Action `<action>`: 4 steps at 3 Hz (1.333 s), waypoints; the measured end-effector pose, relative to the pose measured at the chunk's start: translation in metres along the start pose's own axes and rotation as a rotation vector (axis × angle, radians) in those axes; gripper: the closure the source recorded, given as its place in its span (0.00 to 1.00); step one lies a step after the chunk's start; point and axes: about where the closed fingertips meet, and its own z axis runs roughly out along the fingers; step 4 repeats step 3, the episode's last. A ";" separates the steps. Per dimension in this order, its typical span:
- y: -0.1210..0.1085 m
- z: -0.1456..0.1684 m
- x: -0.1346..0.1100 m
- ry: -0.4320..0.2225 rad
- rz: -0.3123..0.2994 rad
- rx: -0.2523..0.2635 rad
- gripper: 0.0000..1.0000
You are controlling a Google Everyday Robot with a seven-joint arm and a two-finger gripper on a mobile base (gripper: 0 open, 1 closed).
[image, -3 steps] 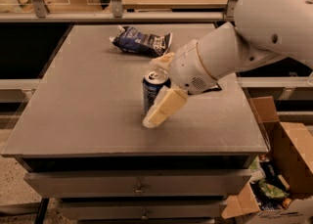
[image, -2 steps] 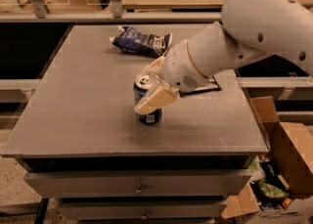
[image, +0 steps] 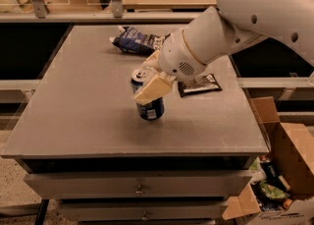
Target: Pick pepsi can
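The pepsi can (image: pixel 151 107), dark blue with a silver top, stands upright near the middle of the grey table (image: pixel 73 101). My gripper (image: pixel 145 84) reaches in from the right on the white arm (image: pixel 235 27) and sits around the can's upper part. One cream finger (image: pixel 153 89) lies across the can's front. The other finger (image: pixel 153 62) is behind the can. The fingers look closed against the can. The can's base is at the table surface.
A blue-and-white snack bag (image: pixel 135 41) lies at the back of the table. A flat black wrapper packet (image: pixel 198 85) lies to the right of the can. An open cardboard box (image: pixel 287 170) with clutter stands on the floor at the right. Drawers (image: pixel 140 187) sit below the table's front edge.
My gripper has moved left and turned from beside the can to around it. The front finger now lies across the can. The can has shifted slightly left.
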 end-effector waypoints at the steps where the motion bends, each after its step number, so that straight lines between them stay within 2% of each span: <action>1: -0.011 -0.033 -0.006 -0.027 0.024 0.017 1.00; 2: -0.025 -0.072 -0.013 -0.079 0.040 0.046 1.00; 4: -0.027 -0.078 -0.019 -0.088 0.030 0.056 1.00</action>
